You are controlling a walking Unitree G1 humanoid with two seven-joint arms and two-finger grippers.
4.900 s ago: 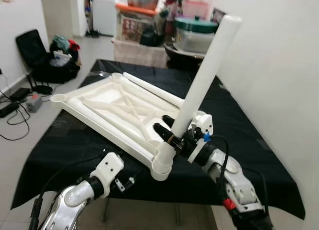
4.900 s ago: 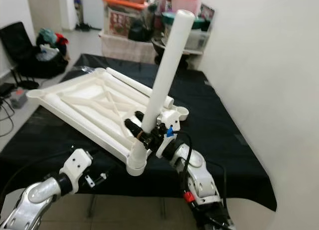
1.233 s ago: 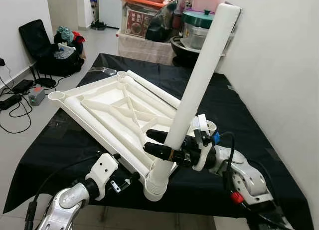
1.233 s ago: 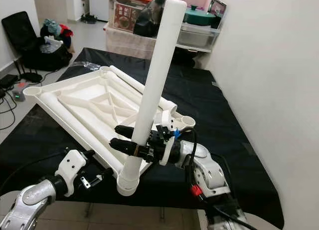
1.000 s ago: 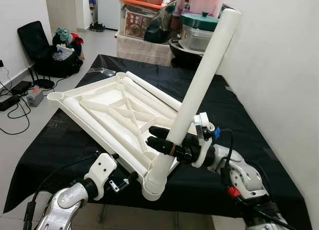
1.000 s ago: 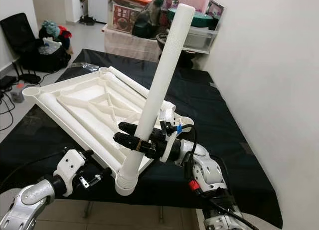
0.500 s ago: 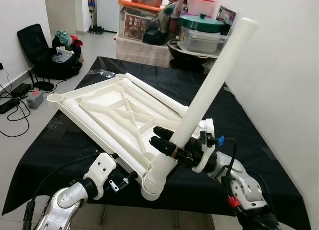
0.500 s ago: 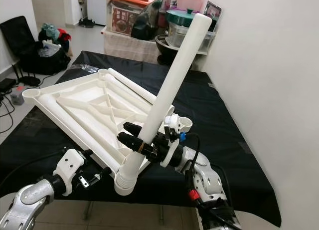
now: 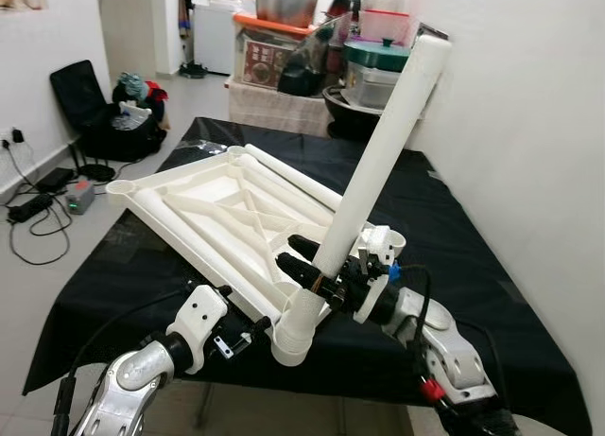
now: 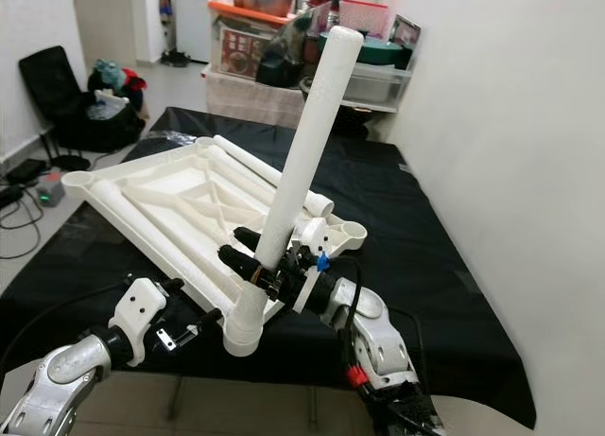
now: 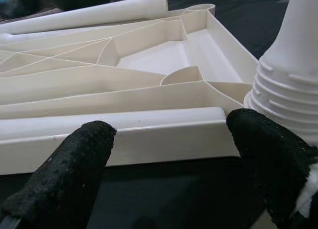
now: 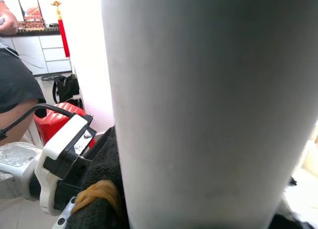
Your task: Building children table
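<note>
I have the white plastic tabletop [image 9: 222, 218] lying upside down on the black-covered table [image 9: 473, 266], its ribbed underside facing up and its near corner close to the table's near edge. My right gripper [image 9: 307, 261] has its jaws clenched around the white leg tube [image 9: 378, 162] low on its length, just above the ribbed collar [image 9: 295, 330]. The tube leans up and away to the right, with its top end high above the table near the white wall [image 9: 529, 124] on the right; its lower end sits at the tabletop's near corner socket. I cannot tell how far it is seated. A second leg tube [image 10: 269, 176] lies flat along the far right side of the tabletop. An empty corner socket [image 9: 121, 186] shows at the left corner and another one [image 10: 350, 232] at the right corner, just behind my right wrist. My left gripper [image 11: 169, 154] hovers low at the near edge of the table, jaws released and spread wide, facing the tabletop's near rim without touching it; the collar stands just beside one fingertip [image 11: 263, 144]. Beyond the table are stacked storage boxes [image 9: 274, 48] and a black chair [image 9: 80, 100] on the floor at far left.
</note>
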